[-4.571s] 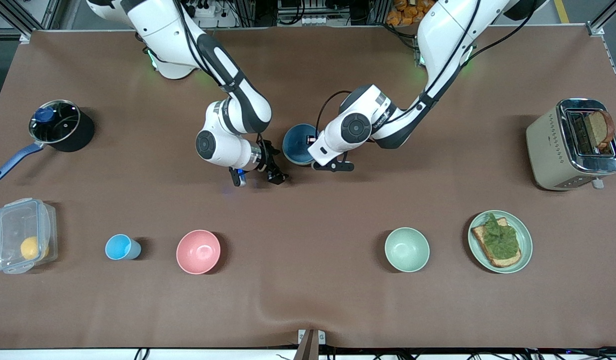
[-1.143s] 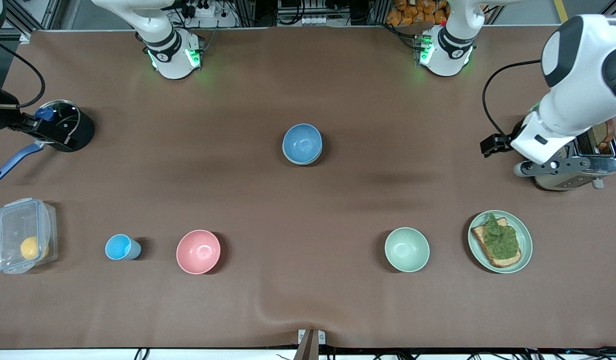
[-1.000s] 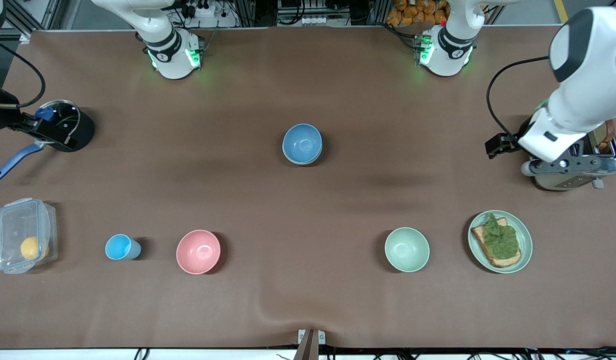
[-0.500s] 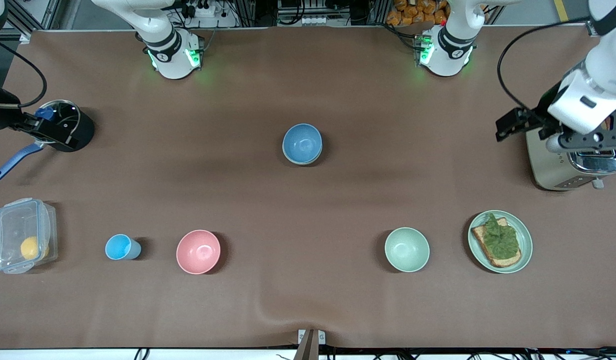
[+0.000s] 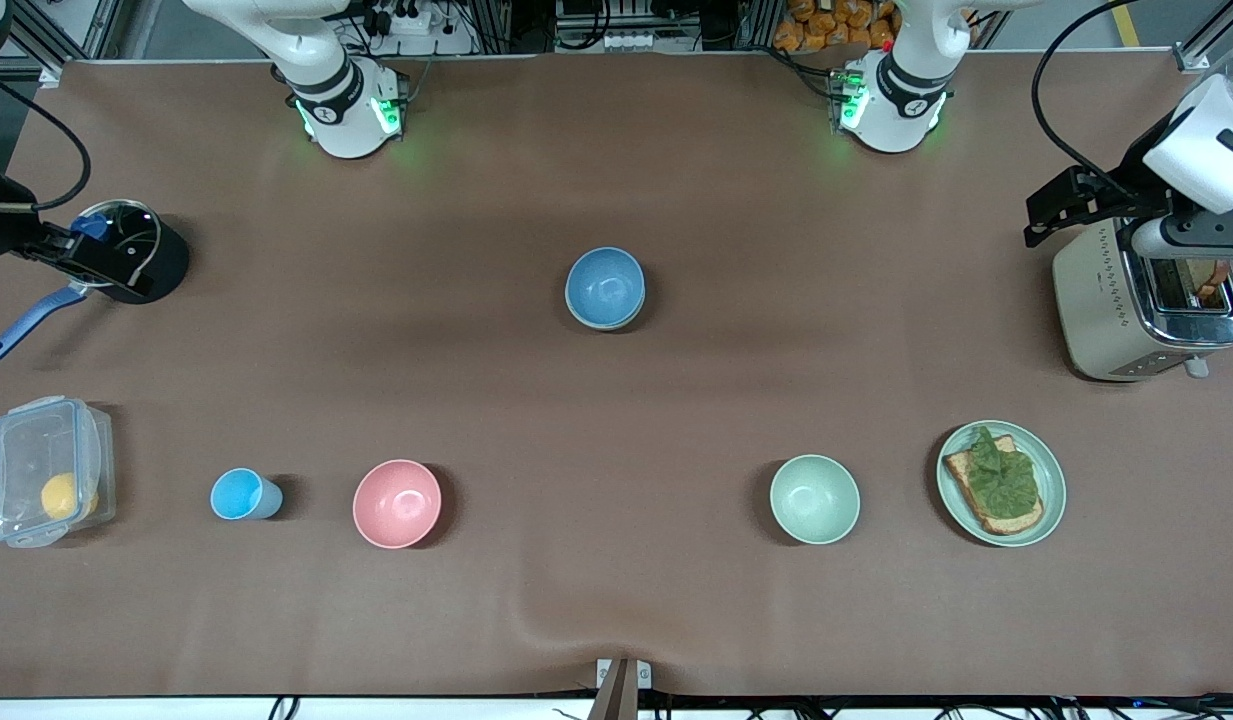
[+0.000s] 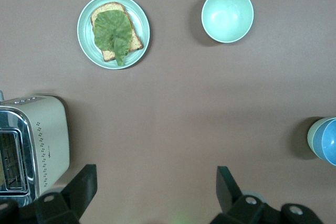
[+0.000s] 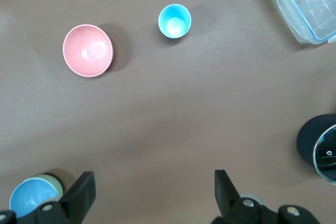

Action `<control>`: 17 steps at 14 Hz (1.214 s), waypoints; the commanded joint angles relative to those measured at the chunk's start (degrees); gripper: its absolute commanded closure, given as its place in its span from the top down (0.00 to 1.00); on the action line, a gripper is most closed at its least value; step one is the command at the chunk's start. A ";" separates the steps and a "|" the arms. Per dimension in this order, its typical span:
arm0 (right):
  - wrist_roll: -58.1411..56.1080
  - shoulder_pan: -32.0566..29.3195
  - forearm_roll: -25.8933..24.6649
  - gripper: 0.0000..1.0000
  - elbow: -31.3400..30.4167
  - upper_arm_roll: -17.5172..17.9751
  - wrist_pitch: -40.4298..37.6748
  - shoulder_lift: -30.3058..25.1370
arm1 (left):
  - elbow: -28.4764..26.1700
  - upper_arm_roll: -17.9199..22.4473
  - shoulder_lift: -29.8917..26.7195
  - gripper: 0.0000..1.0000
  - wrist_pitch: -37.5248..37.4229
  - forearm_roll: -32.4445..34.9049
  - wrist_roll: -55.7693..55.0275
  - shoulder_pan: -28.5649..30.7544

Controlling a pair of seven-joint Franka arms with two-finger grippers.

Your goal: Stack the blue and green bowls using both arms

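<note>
Already the blue bowl (image 5: 604, 286) sits nested in the green bowl (image 7: 53, 184) mid-table, toward one to two o'clock of the pink bowl (image 5: 397, 503); left gripper (image 5: 1141, 215) over the toaster (image 5: 1141, 300) and right gripper (image 5: 81, 262) over the pot (image 5: 146, 262) hang clear, fingers apart, empty.

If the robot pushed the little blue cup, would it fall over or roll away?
The blue cup stands upright and looks taller than wide, so a high push would probably tip it. Being round, it would likely roll in a curve on the brown table. It looks like light plastic, so it should slide easily.
</note>
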 commanded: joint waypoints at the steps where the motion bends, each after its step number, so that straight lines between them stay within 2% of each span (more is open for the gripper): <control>1: -0.06 1.49 -3.54 1.00 0.78 0.24 -0.73 0.03 | 1.13 -0.09 0.53 1.00 -0.95 -0.17 1.01 1.43; 4: -0.50 3.60 -7.23 1.00 0.78 0.24 -0.73 0.12 | 1.31 -0.27 0.62 1.00 -1.21 -0.35 1.80 2.49; 17: -6.39 3.08 -7.06 1.00 0.69 -0.11 -1.00 0.03 | 1.31 -0.27 0.62 1.00 -1.21 -0.44 1.10 2.49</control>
